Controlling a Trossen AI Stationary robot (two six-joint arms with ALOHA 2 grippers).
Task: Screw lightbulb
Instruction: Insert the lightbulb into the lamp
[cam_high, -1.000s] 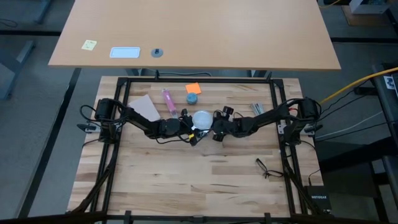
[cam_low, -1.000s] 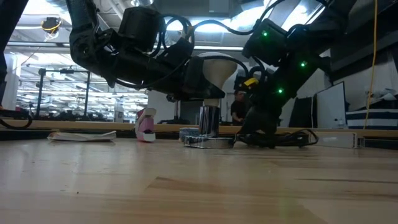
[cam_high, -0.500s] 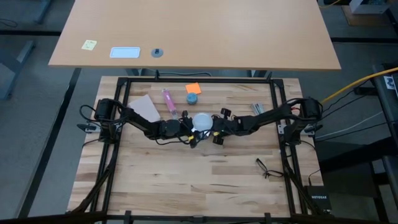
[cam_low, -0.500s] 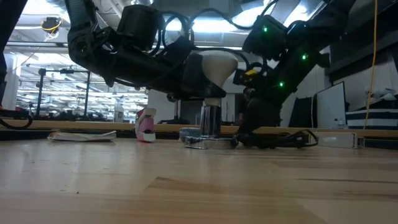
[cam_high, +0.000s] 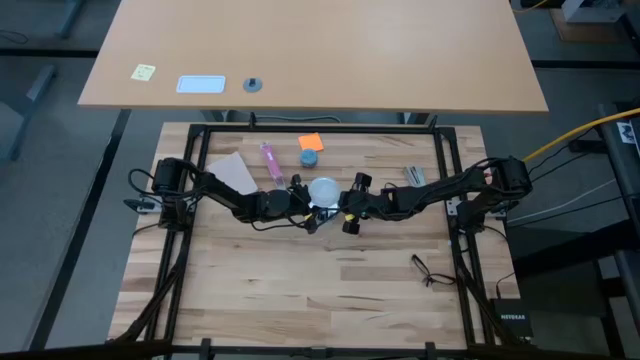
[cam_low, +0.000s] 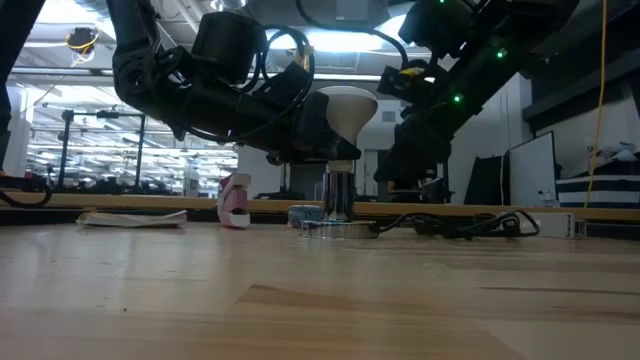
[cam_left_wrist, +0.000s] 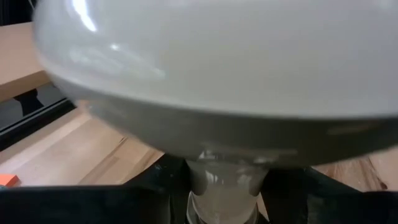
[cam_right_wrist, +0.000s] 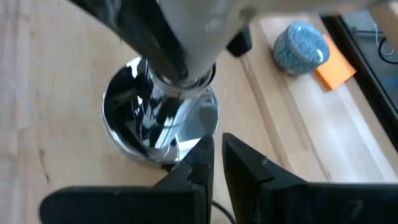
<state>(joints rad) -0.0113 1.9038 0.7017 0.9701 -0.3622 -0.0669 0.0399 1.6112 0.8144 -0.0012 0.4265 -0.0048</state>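
Lightbulb (cam_low: 346, 108) upright, globe up, neck down; left pincer (cam_low: 318, 135) clamps neck; right pincer (cam_right_wrist: 214, 163) nearly closed, empty.

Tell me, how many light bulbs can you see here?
1. The frosted white round lightbulb stands upright above the shiny silver lamp base mid-table, its neck between the left gripper's fingers. None lies elsewhere, though the arms could hide something.

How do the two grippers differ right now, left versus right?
The left gripper is clamped on the lightbulb's neck above the lamp base; the right gripper holds nothing. The left gripper's fingers sit either side of the neck; the right gripper's fingers are nearly together, beside the base. Both sit close to the bulb at mid-table.
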